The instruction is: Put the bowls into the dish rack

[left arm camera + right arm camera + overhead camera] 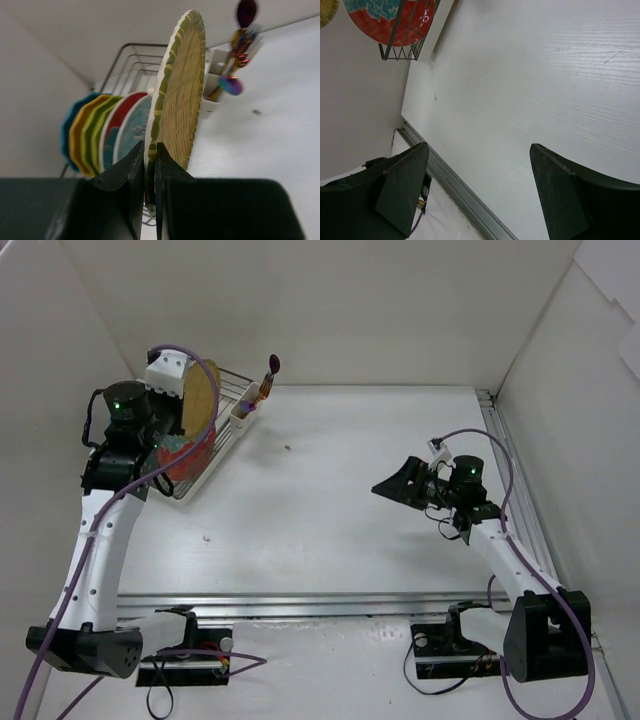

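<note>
The left pincer (150,148) grips the rim of the tan woven round dish (182,90), upright at the silver wire dish rack (131,50) beside the coloured bowls (95,132). The right pincer (479,147) gapes empty, well apart.

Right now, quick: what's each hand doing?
Left hand: closed on the rim of the tan woven bowl.
Right hand: open, holding nothing.

Overhead I see the whole table (350,490); my left wrist camera hugs the rack (132,55), my right glimpses it afar.
</note>
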Action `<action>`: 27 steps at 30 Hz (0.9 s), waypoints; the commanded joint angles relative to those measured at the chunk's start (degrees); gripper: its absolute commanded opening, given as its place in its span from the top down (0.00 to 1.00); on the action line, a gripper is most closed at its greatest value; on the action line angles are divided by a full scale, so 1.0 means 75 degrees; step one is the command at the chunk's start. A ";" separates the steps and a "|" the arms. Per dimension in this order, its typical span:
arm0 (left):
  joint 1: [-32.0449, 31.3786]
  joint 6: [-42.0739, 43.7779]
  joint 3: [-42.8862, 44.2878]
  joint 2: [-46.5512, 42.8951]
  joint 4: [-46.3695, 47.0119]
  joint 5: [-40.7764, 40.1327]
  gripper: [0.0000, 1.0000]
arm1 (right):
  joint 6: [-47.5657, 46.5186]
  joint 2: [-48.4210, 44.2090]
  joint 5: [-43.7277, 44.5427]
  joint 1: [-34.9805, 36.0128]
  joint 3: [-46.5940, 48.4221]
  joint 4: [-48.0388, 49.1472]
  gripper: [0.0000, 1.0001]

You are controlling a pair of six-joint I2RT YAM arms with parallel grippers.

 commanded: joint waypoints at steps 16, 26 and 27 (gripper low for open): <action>0.0582 0.2313 -0.0358 0.1542 0.1639 -0.1300 1.00 | -0.0329 0.0709 -0.0425 -0.0177 -0.0070 0.0395 0.21; 0.0733 0.2969 -0.0463 0.2199 0.1463 -0.0516 1.00 | -0.0318 0.0967 -0.0425 -0.0177 -0.0082 0.0430 0.21; 0.0734 0.2969 -0.0417 0.2351 0.1417 -0.0527 1.00 | -0.0317 0.0990 -0.0425 -0.0189 -0.0082 0.0431 0.21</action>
